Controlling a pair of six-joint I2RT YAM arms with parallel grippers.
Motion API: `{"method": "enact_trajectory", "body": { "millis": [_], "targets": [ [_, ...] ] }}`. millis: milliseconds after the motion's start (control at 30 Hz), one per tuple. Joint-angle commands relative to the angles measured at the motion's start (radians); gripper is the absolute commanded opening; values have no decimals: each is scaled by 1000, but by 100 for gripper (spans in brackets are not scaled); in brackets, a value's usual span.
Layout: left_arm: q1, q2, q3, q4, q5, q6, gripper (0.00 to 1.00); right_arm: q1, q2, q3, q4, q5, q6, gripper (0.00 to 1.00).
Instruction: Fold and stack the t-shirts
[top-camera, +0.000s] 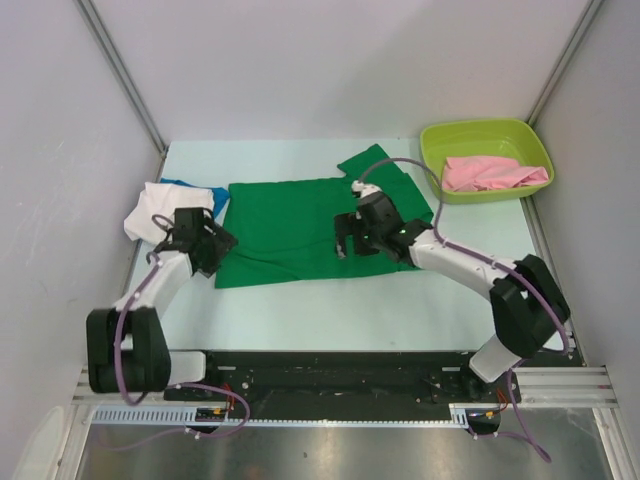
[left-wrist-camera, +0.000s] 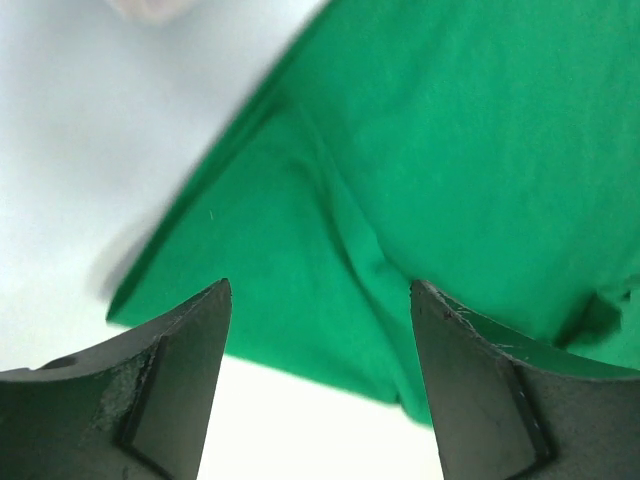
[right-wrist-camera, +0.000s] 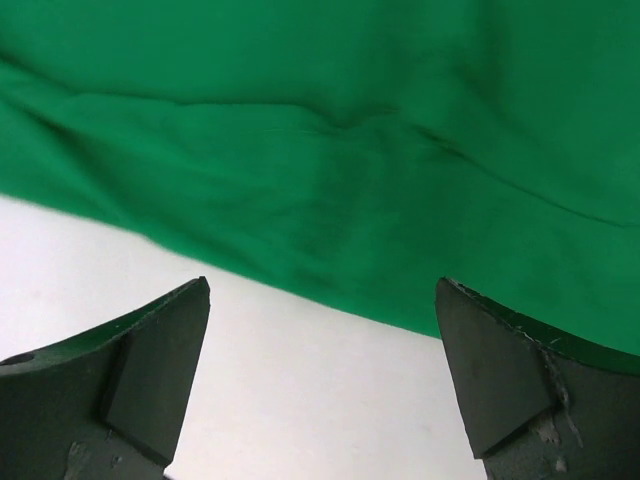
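The bright green t-shirt lies spread on the table, one sleeve pointing to the far right. My left gripper is open and empty over its near left corner, which shows in the left wrist view. My right gripper is open and empty over the shirt's right part, near its front edge. A white t-shirt lies bunched at the far left on a blue one. A pink t-shirt lies in the lime-green tub.
The tub stands at the far right corner. Grey walls with metal posts close in the table on three sides. Bare pale table lies between the green shirt and the arm bases.
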Motion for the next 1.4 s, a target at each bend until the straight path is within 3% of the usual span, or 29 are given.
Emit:
{"method": "enact_trajectory", "body": {
  "millis": [0,133,300,600,867,1367],
  "targets": [
    [-35,-173,-89,-52,47,36,77,-146,-121,-107,-83,146,61,100],
    [-35,-335,-209,-64,119,40,75,-303,-239,-252,-79,139,131,100],
    [-33,-418,-307,-56,128,28,70,-456,-310,-364,-76,137,144,100],
    [-35,-354,-378,19,119,-13,57,-501,-290,-390,-48,142,144,100],
    [-33,-386,-385,40,-8,-73,56,-535,-282,-427,18,106,165,100],
    [-33,-193,-391,139,-83,-124,54,-581,-305,-470,73,53,174,100]
  ]
}}
